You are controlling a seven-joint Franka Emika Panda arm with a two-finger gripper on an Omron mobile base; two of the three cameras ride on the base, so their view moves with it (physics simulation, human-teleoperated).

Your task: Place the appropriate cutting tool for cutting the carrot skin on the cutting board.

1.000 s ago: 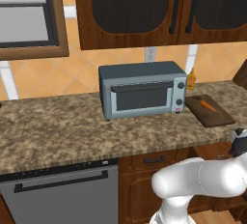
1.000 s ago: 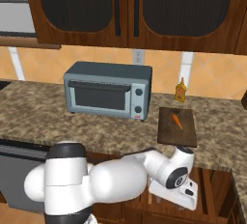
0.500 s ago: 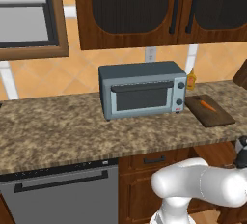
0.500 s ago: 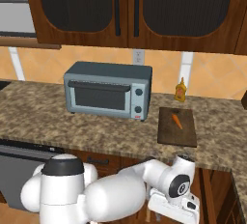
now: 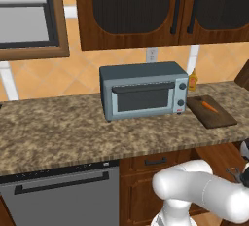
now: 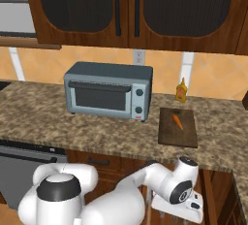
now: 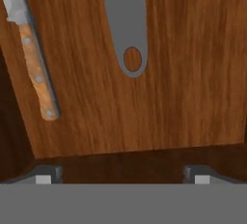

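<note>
The step in hand looks like the choosing of the tool: the gripper [image 7: 120, 175] hangs with its jaws wide and empty over a wooden drawer floor [image 7: 183, 83], where one knife [image 7: 30, 49] with a wooden handle lies to one side and one grey handle [image 7: 126, 22] with a hole, probably the peeler, lies in the middle. Next, I think, it must go down over the grey handle and close on it. On the counter [image 5: 63, 132] I count one board [image 6: 178, 127] with one carrot [image 6: 178, 121] on it, beside one toaster oven [image 6: 109, 90], and one bottle [image 6: 181, 90] behind.

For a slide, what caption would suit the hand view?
Open hand looks down at a wood-handled knife and a grey tool handle lying on a wooden surface.
</note>
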